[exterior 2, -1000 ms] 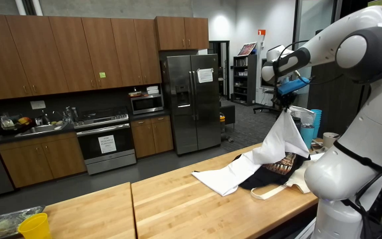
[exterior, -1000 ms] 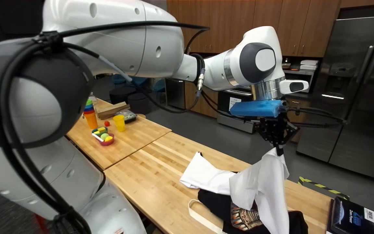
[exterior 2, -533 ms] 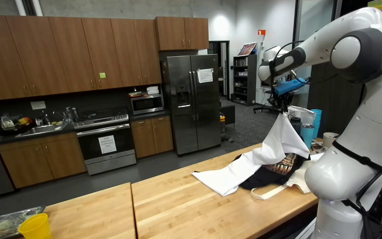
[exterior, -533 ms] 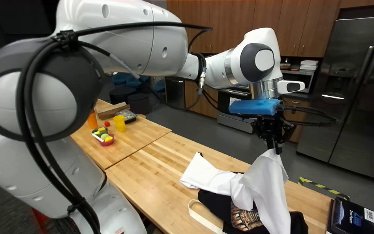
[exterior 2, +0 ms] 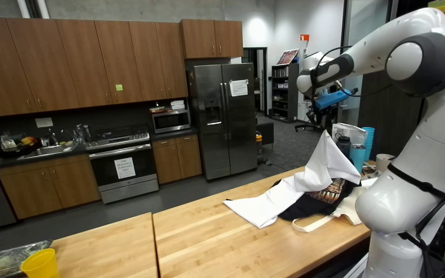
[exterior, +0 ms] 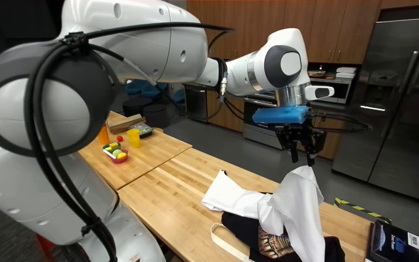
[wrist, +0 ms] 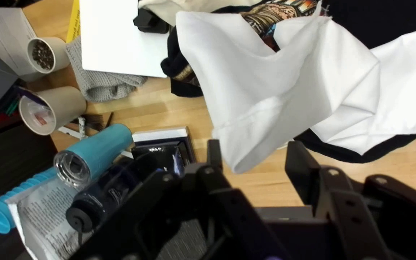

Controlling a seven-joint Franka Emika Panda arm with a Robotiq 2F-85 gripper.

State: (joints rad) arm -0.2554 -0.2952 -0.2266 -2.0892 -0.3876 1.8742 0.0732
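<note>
The white cloth (exterior: 298,211) rises in a peak over the black cloth (exterior 2: 307,206), at the near right of the table (exterior: 180,189) in an exterior view. Just above, the gripper (exterior: 302,160) has its fingers (wrist: 214,153) well apart, clasping nothing; whether a tip brushes the peak is hard to tell. White folds cover part of the print (exterior: 275,244); a dark box (exterior: 396,243) is cut off below.

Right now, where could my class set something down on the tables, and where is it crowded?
A wide bare patch lies on the table between the seam and white cloth; another between the seam and yellow cup. A narrower strip separates the black cloth and box. It is crowded around the tumbler and bottle, and the open pincer hangs above the white cloth.
</note>
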